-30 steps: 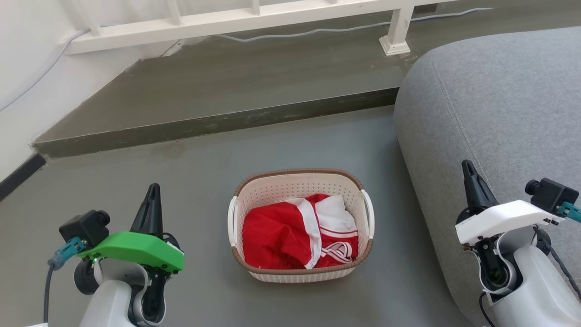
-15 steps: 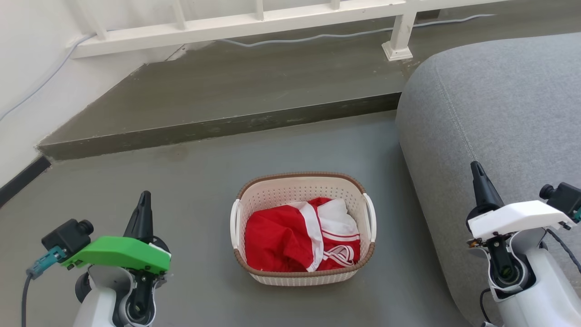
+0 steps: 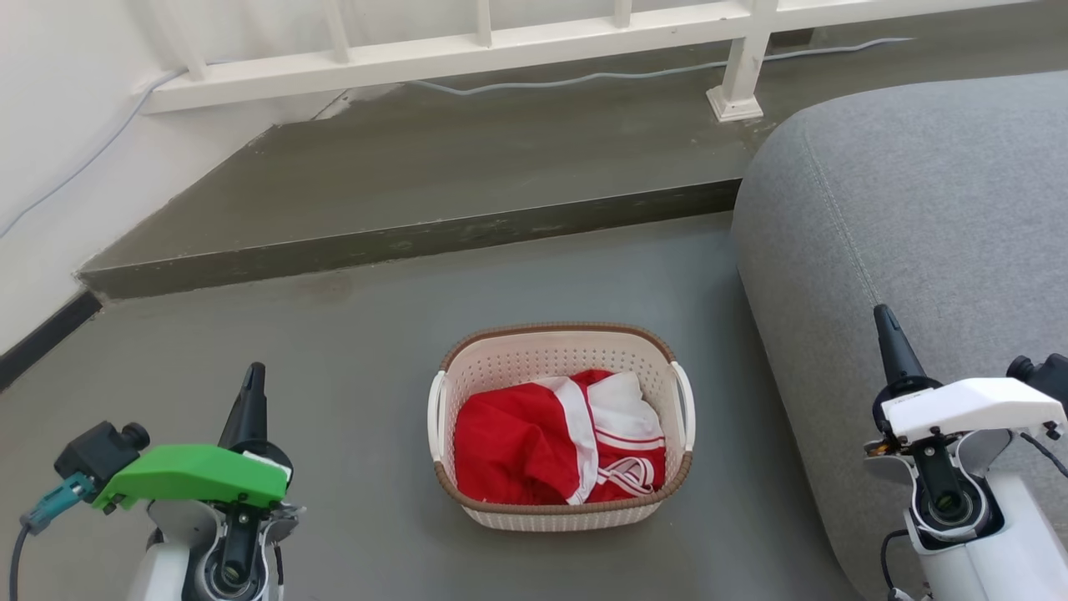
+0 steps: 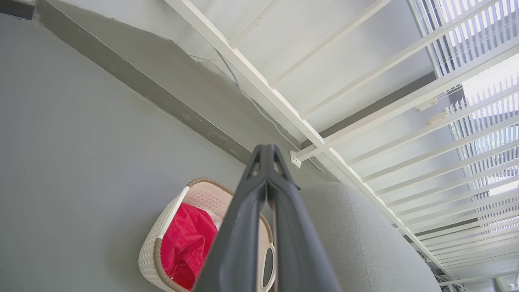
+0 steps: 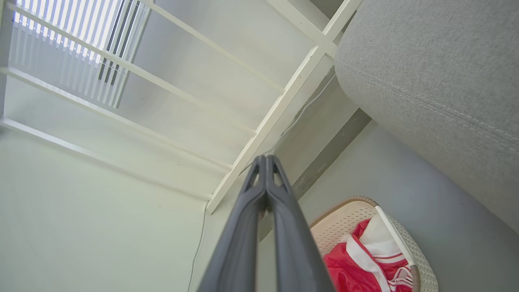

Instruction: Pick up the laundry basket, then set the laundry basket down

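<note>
The laundry basket (image 3: 501,371) rests on the grey floor in the middle of the head view, cream and perforated with a brown rim and white side handles. It holds red and white clothes (image 3: 551,434). My left gripper (image 3: 252,376) is shut and empty, well to the basket's left and clear of it. My right gripper (image 3: 883,317) is also shut and empty, off to the basket's right in front of the sofa. The basket (image 4: 156,251) appears in the left wrist view behind the closed fingers (image 4: 265,152). In the right wrist view the basket (image 5: 421,263) lies at the lower right of the gripper (image 5: 263,160).
A grey sofa (image 3: 918,209) bulges close to the basket's right side. A raised concrete step (image 3: 400,242) runs across behind the basket, with a white railing (image 3: 467,50) and a cable on it. A white wall (image 3: 50,150) stands at the left.
Both grippers have turned but barely shifted. The head camera has tilted, so the scene sits slightly lower. The basket stays on the floor.
</note>
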